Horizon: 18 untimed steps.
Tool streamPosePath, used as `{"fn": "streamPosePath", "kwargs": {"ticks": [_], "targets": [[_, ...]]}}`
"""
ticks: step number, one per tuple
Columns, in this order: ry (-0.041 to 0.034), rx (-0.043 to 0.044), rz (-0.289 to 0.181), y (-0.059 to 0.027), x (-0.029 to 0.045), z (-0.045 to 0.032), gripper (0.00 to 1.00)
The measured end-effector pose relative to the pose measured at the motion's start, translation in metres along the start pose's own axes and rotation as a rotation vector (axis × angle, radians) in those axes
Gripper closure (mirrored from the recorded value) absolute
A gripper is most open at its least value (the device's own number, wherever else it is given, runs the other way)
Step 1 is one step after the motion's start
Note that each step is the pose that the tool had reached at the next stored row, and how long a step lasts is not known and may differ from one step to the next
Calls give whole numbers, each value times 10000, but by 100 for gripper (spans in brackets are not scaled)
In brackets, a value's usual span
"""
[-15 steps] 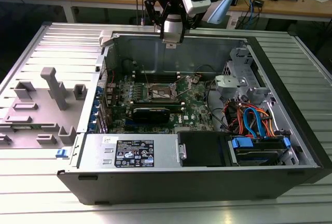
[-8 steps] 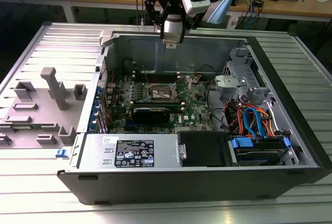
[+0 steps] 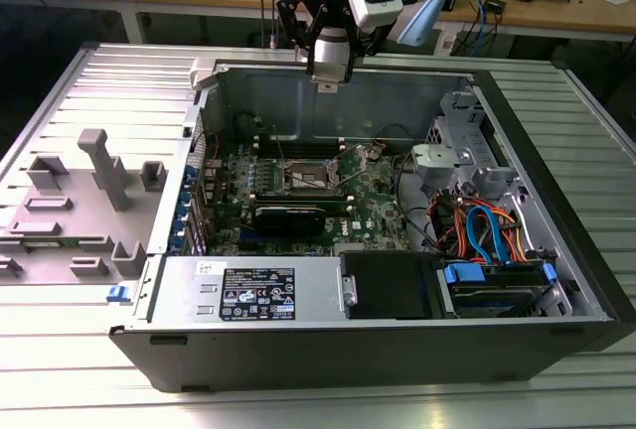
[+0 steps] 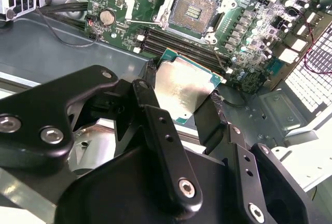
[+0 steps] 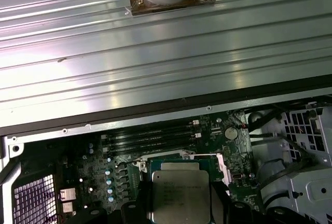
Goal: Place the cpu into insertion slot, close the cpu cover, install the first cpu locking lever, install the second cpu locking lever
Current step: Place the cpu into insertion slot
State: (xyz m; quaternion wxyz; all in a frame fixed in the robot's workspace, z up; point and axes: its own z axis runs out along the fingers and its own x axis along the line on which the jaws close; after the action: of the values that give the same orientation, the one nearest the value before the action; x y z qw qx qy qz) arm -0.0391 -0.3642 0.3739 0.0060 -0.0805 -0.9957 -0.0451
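Gripper (image 3: 329,73) first: it hangs at the 12 o'clock edge of the open computer case (image 3: 388,101) in the exterior view, up near the top of the back wall, and it is clenched on the cpu (image 4: 182,90). In the second wrist view the two black fingers (image 4: 207,120) press against opposite edges of the chip. The chip's silver metal top faces up toward the wrist, and a thin green border shows around it. It is held clear of the board, touching nothing but the fingers.

The insertion slot (image 4: 193,10) lies on the green motherboard (image 3: 298,213), at about 6 o'clock from the gripper in the exterior view (a shade toward 7) and well below it. Its bed of contacts is bare, so nothing sits in it yet. In the second wrist view a bank of long black memory slots (image 4: 181,45) lies between the held chip and the slot.

The chip is close to square, so it has no real long axis. What counts is how its sides line up, and they look roughly parallel to the slot's grey rim. I judge the first step to be under way, with the chip carried but not seated.
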Motion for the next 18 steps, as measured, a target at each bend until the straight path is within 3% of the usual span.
{"fn": "streamPosePath", "kwargs": {"ticks": [13,18], "targets": [[-29,-1,315,-17,-3,4,46],[-86,-10,943,-18,-3,16,46]]}}
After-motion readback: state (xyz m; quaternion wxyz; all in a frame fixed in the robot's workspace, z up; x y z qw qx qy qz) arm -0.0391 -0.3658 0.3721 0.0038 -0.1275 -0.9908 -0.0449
